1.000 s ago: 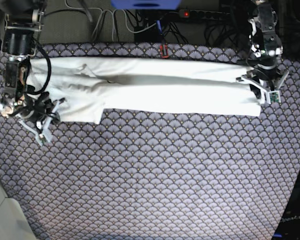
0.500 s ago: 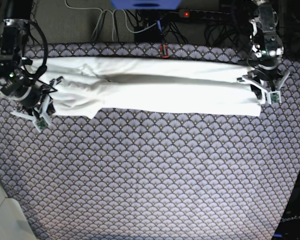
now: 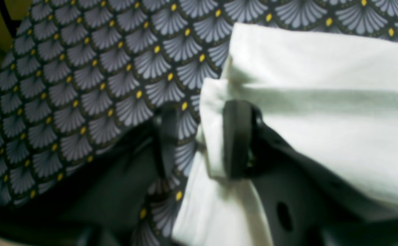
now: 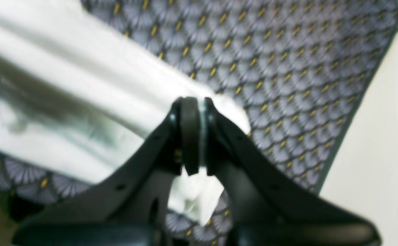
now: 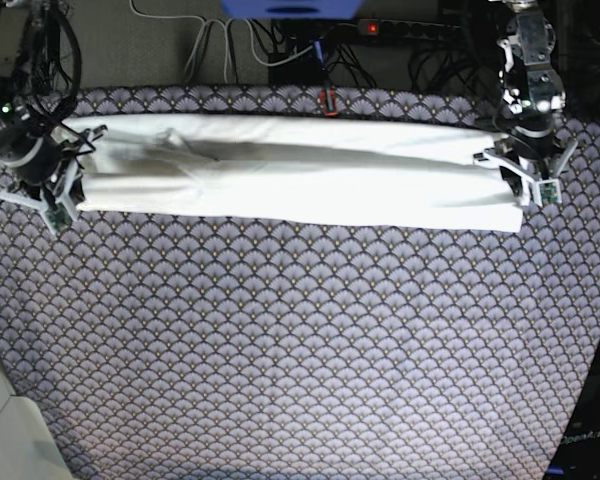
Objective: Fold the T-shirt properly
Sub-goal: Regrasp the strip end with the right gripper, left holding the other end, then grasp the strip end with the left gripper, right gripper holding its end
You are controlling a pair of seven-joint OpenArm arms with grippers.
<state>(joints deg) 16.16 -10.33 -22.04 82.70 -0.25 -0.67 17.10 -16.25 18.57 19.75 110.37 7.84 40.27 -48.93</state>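
Note:
The white T-shirt [image 5: 300,175] lies as a long narrow band across the far part of the table, plain side up; no print shows. My right gripper [image 5: 66,188] is at the band's left end. In the right wrist view it [image 4: 197,136] is shut on a pinch of the T-shirt [image 4: 66,85], with cloth bunched under the fingers. My left gripper [image 5: 528,180] is at the band's right end. In the left wrist view it [image 3: 202,136] stands open, and the folded edge of the T-shirt [image 3: 322,102] lies between the fingers against the right one.
The table is covered by a grey-blue fan-patterned cloth [image 5: 300,350]. A power strip [image 5: 410,28] and cables run behind the far edge, with a small red item [image 5: 327,100] at that edge. The table's left front corner gives way to pale floor [image 5: 0,420].
My right gripper has moved up and to the left with the shirt's end in it, pulling the drooping left part straight into line with the band. The left arm has not moved.

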